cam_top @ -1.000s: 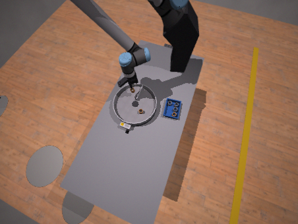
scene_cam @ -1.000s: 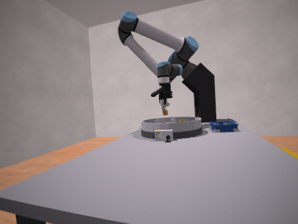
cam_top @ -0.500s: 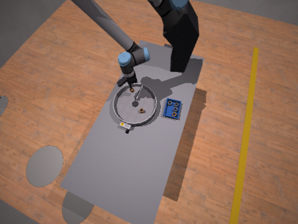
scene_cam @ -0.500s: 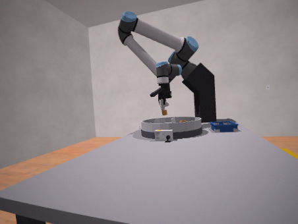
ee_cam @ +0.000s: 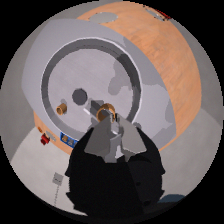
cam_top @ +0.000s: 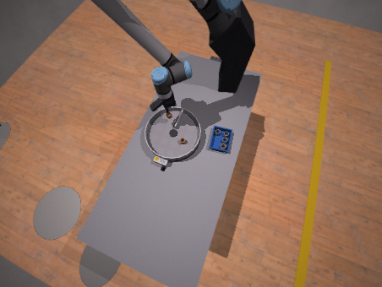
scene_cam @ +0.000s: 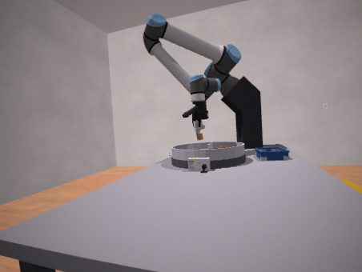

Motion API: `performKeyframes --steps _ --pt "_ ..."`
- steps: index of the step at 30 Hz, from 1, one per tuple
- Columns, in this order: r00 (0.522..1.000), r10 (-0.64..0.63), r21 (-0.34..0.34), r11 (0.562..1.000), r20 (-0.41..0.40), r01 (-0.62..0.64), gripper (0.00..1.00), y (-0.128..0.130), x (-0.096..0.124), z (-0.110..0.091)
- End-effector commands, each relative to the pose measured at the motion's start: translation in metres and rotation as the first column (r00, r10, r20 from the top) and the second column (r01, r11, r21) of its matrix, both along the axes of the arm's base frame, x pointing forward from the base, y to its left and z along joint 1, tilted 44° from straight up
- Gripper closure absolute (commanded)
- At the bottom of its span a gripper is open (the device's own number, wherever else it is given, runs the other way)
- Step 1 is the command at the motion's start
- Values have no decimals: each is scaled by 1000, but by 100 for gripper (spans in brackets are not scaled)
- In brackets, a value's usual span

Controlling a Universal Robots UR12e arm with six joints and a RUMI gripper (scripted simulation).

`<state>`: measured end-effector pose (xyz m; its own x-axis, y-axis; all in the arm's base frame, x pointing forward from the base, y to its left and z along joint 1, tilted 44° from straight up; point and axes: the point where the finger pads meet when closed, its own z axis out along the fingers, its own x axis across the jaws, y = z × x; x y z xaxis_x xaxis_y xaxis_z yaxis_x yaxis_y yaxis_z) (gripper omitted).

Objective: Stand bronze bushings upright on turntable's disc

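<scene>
My gripper is shut on a bronze bushing. It holds the bushing in the air above the far left edge of the turntable's disc, just inside the rim. A second bronze bushing stands on the disc, right of the dark hub. The blue crate stands right of the turntable and holds several bushings. They are too small for me to tell their colours.
The turntable and crate stand on a grey table. A small control box sits on the turntable's near side. A short grey bar lies over the disc near the hub. The arm's black base stands behind.
</scene>
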<state>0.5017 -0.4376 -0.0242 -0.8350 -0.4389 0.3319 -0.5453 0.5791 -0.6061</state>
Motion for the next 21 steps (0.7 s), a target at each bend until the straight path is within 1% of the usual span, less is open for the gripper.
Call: performKeyframes --steps 1,13,17,21 --pt "1000 0 0 1000 0 0 100 0 0 0" --pt "1000 0 0 1000 0 0 100 -3 0 -3" --pt "1000 0 0 1000 0 0 100 -12 1 -13" --pt "1000 0 0 1000 0 0 100 -13 1 -14"
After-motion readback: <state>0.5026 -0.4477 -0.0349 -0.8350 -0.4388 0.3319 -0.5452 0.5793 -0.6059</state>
